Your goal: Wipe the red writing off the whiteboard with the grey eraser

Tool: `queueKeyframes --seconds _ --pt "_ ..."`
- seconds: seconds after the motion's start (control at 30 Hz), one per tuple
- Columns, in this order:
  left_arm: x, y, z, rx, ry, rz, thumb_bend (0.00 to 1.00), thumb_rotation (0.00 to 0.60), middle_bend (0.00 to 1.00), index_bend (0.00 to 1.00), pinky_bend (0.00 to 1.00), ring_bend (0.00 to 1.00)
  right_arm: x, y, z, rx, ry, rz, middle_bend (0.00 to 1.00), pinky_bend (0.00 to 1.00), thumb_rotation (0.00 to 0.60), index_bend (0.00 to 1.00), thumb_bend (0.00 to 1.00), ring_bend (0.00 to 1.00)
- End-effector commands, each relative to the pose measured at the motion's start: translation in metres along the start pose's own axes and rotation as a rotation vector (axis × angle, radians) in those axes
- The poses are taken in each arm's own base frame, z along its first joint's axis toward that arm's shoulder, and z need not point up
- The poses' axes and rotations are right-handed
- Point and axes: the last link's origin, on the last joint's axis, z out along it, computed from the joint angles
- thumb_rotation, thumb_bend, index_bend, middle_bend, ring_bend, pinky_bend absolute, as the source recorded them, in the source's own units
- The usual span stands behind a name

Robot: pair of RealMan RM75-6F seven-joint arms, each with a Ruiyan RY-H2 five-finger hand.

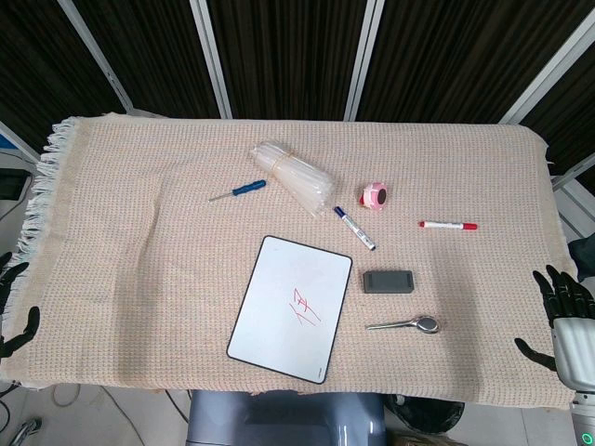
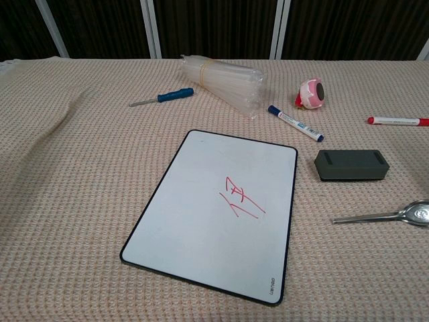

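— Item nearest the lens?
— The whiteboard [image 2: 214,215], lying flat on the surface [image 1: 139,260], which is covered in a beige woven cloth. Black rim, slightly turned. Red writing [image 2: 242,199] sits a little right of its middle.

— The eraser?
— Grey eraser [image 2: 351,165], just beside the whiteboard's right edge, near its upper corner, not touching it. Nothing holds it.

— Other entries, taken from the whiteboard?
— Metal spoon [image 2: 392,215], to the right of the board, on the near side of the eraser. Blue-capped marker [image 2: 295,123], just beyond the board's far right corner. Pink tape roll [image 2: 312,92], further back from that marker. Red-capped marker [image 2: 400,121], well off to the right. Bundle of clear plastic tubes [image 2: 224,82], beyond the board's far edge. Blue-handled screwdriver [image 2: 162,98], beyond the board and to the left.

— Your hands?
— My left hand [image 1: 13,307] is at the surface's left edge, well apart from the whiteboard, fingers spread, holding nothing; only part of it shows. My right hand [image 1: 560,307] is at the right edge, equally far from the board, fingers apart and empty. Both show in the head view only.
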Motion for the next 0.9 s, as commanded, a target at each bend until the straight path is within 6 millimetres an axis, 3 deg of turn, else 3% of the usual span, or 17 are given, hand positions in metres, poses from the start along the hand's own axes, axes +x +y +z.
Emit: queueKeyframes --seconds 0.03,0.9 --pt "-0.0002 -0.0001 -0.0001 0.001 -0.002 -0.001 0.42 0.600 0.02 0.16 0.00 0.00 -0.0001 0.0003 0.0004 -0.001 -0.001 0.000 0.00 0.13 0.600 0.00 0.13 0.02" --pt "-0.0001 0.0000 -0.0003 0.004 -0.007 -0.004 0.42 0.600 0.02 0.16 0.00 0.00 -0.0007 0.0002 0.0002 0.006 -0.030 0.035 0.00 0.13 0.600 0.00 0.13 0.02"
